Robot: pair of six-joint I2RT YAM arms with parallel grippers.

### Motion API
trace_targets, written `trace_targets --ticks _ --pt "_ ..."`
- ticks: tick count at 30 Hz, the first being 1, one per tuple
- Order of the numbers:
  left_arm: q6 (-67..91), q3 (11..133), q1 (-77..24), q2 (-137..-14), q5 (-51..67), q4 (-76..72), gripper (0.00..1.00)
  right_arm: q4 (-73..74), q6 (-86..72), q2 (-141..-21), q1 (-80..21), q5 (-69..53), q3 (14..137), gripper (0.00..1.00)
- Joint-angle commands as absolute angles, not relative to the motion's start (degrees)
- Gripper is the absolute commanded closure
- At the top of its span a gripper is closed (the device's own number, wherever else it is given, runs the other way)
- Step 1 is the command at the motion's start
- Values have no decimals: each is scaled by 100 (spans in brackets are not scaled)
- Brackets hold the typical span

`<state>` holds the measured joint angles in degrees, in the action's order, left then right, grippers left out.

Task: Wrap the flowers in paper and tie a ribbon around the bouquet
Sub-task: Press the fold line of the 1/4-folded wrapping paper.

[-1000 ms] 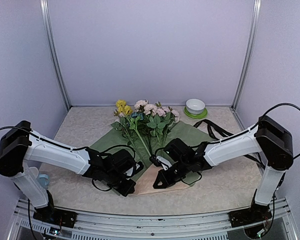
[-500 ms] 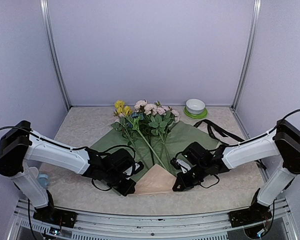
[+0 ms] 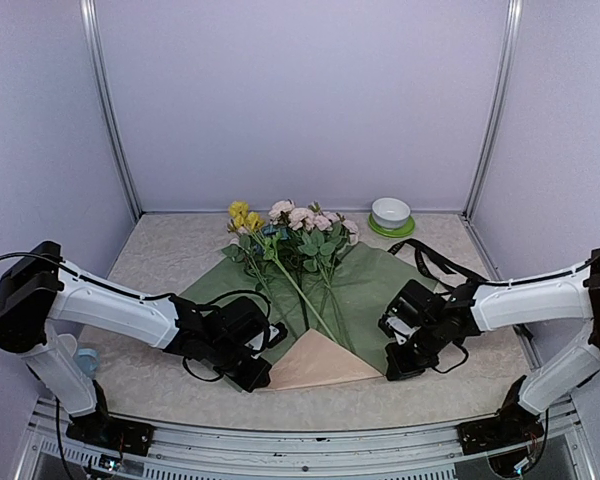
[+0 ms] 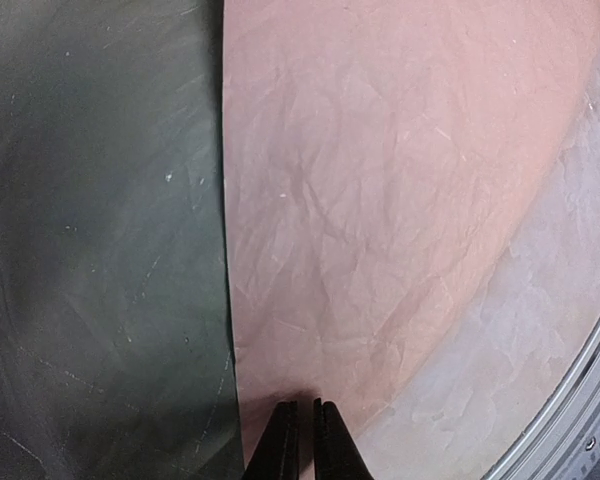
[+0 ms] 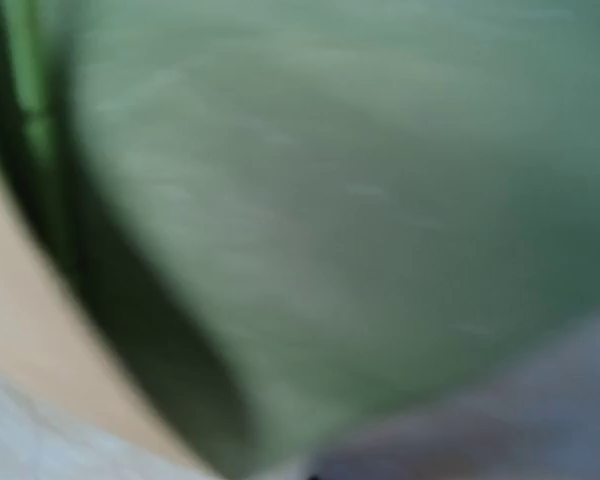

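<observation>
The flowers [image 3: 290,225], pink, yellow and blue on long green stems, lie along the middle of the sage green paper [image 3: 375,285]. A peach paper [image 3: 320,365] corner shows at the front edge. My left gripper [image 3: 261,377] rests on that peach corner; in the left wrist view its jaws [image 4: 303,412] stand shut, tips touching the peach paper [image 4: 380,200] beside the green sheet [image 4: 100,250]. My right gripper [image 3: 394,364] sits low at the green paper's near right edge. Its wrist view is a blur of green paper [image 5: 330,200] with no fingers showing. The black ribbon [image 3: 432,262] lies at the back right.
A white bowl on a green saucer [image 3: 391,213] stands at the back right against the wall. A small pale blue object [image 3: 86,358] lies by the left arm's base. Frame posts and walls close in the table on three sides.
My right arm has swung to the right, from over the peach corner to the green sheet's right edge, uncovering the peach paper. The left arm has held still.
</observation>
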<state>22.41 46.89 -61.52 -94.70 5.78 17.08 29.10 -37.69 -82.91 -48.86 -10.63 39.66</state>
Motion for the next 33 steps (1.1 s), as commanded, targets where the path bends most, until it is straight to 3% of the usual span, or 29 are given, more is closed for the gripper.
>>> trace_targets --ticks 1,6,15,28,33 --pt "2157 4364 -6143 -9743 622 2190 91 3724 -3511 -7744 -4523 -452 4490 90" --pt "2166 4367 -6144 -9743 624 2179 91 2724 -3265 -8185 -4438 -856 4880 88" --pt "2215 4316 -6135 -9676 624 2151 91 2642 -2941 -10052 -4541 -632 6076 94" --pt "2198 4306 -6135 -9690 642 2100 91 1521 -3171 -10780 -5056 -1912 6412 95" --pt "2200 4307 -6135 -9681 642 2114 91 1690 -3156 -10774 -5080 -1757 6612 95"
